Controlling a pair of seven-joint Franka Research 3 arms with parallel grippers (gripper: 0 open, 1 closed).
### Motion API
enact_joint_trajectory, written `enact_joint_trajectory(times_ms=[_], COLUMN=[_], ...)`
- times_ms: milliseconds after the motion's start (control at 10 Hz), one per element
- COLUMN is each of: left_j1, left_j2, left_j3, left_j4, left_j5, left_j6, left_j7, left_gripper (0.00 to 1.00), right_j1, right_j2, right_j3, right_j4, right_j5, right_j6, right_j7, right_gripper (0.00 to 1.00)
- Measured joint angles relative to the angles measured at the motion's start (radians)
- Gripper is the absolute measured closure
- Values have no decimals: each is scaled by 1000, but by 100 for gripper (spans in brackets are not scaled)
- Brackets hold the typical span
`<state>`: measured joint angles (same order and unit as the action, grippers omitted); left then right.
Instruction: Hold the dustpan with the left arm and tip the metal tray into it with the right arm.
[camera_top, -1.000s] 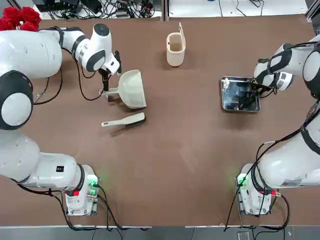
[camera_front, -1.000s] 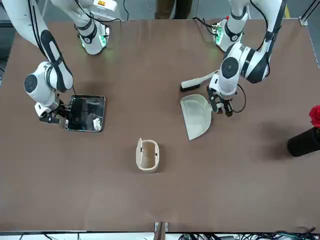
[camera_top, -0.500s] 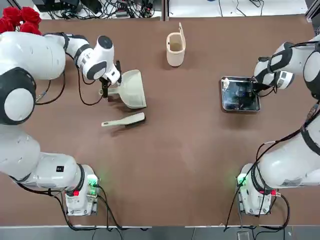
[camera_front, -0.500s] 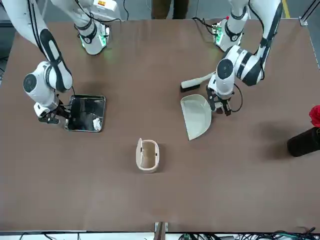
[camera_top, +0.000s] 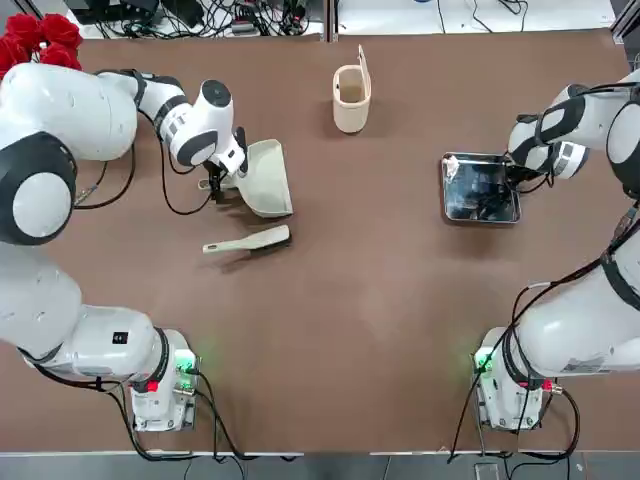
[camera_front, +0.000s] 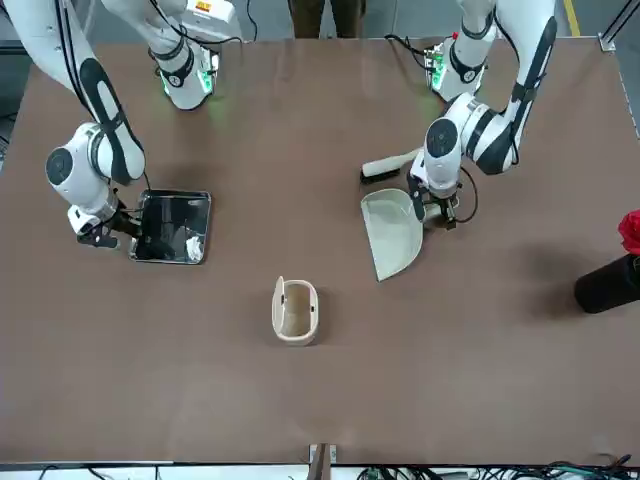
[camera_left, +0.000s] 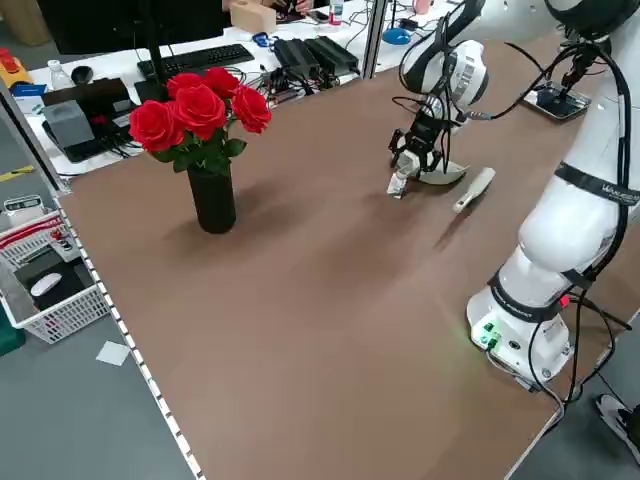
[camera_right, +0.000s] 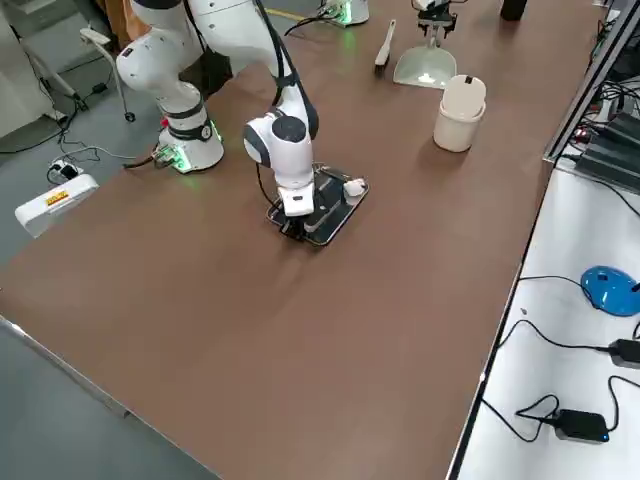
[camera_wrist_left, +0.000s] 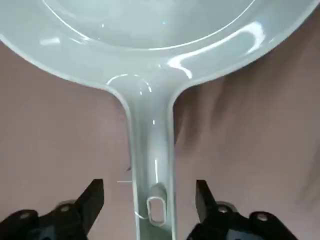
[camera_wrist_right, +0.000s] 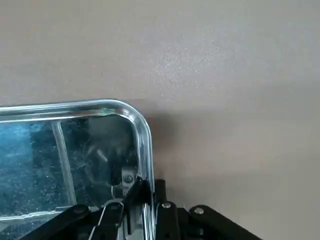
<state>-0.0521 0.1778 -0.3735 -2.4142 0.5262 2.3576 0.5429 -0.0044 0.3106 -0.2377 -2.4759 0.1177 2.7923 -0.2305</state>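
The cream dustpan (camera_top: 265, 178) lies flat on the brown table at the far left, with its short handle (camera_wrist_left: 152, 165) pointing toward the left arm. My left gripper (camera_top: 215, 187) is low over that handle and open. Its fingers (camera_wrist_left: 92, 196) stand on either side of the handle with a gap on each side. The shiny metal tray (camera_top: 480, 188) rests flat at the far right with a small white scrap (camera_front: 193, 243) in it. My right gripper (camera_top: 516, 179) is shut on the metal tray's outer rim (camera_wrist_right: 145, 145) near a corner.
A slim cream hand brush (camera_top: 248, 240) lies just on the robot's side of the dustpan. A tall cream cup-like bin (camera_top: 351, 98) stands at the far middle of the table. A dark vase of red roses (camera_left: 212, 190) sits at the far left corner.
My left gripper has come down around the dustpan handle and its fingers have narrowed. My right gripper has closed on the tray rim. Neither dustpan nor tray has moved.
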Motion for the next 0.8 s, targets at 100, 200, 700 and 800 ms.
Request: enact_joint_trajectory(times_ms=[100, 200, 700, 800], left_j1=[0, 0, 0, 0], left_j2=[7, 12, 14, 14], left_j3=[0, 0, -10, -13], left_j4=[0, 0, 1, 1], left_j5=[3, 8, 10, 10], left_j6=[9, 15, 20, 20], left_j7=[-6, -18, -24, -25], left_gripper=[27, 32, 54, 61], right_j1=[0, 0, 2, 3], right_j2=[0, 0, 0, 0], right_j3=[0, 0, 3, 5], right_j4=[0, 1, 68, 80], right_j5=[0, 0, 46, 48], right_j6=[0, -2, -140, -168], right_j7=[0, 0, -3, -4], right_gripper=[85, 85, 91, 91])
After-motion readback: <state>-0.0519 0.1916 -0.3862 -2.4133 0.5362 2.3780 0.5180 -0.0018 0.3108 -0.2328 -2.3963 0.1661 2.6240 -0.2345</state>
